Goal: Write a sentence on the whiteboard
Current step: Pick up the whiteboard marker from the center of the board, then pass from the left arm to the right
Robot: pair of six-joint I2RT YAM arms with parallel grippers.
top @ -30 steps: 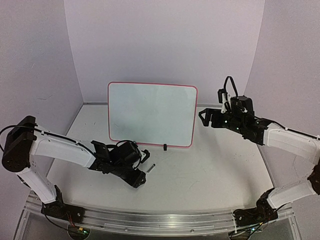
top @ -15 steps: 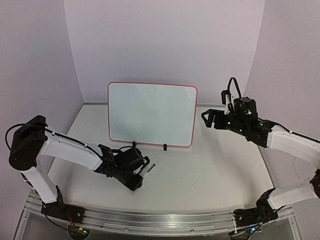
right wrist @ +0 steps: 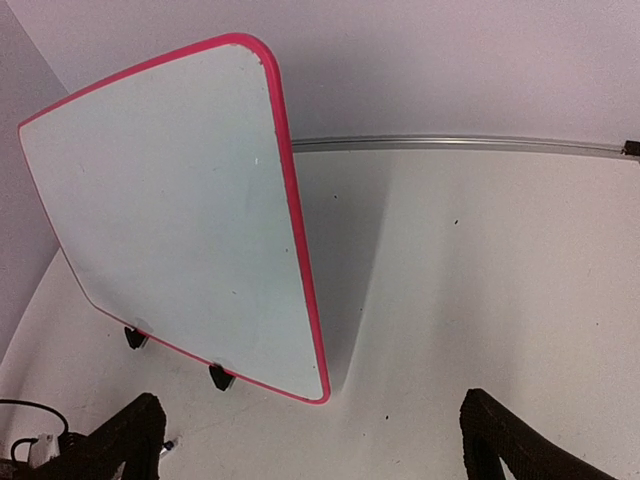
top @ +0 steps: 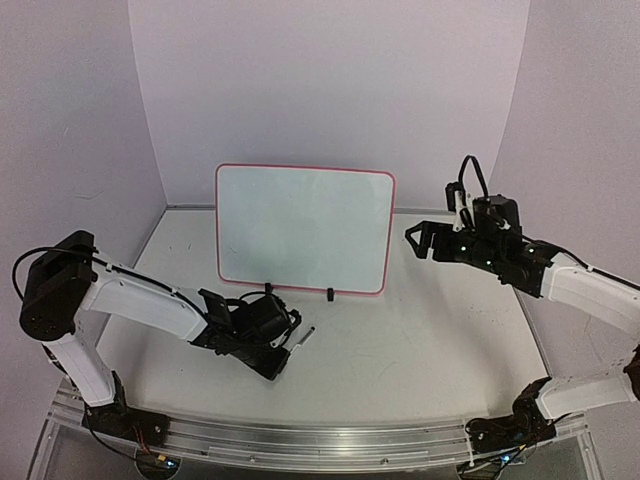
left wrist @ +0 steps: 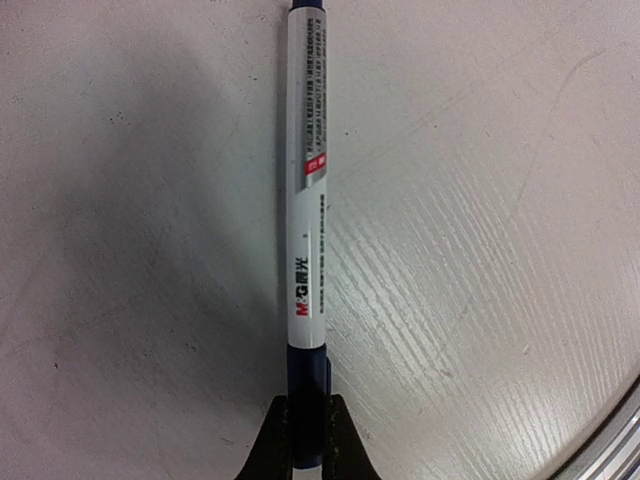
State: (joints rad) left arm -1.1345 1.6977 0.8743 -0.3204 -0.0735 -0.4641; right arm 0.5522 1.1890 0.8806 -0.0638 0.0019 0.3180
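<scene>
The whiteboard [top: 304, 228] stands upright and blank on the desk [top: 420, 330]. In front of it, the marker pen [left wrist: 307, 190] is pinched at one blue end by the left end effector [left wrist: 305, 440]. To its right, the right end effector [top: 412, 240] is spread wide, empty. Gripped so near its end, the pen may pivot under writing pressure; the unbraced whiteboard may be pushed backward.

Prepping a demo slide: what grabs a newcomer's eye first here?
The blank red-rimmed whiteboard standing upright mid-table, no writing on it. Next, the left gripper low at front left, shut on the blue end of a white marker pen. The right gripper hangs open in the air right of the board.
</scene>
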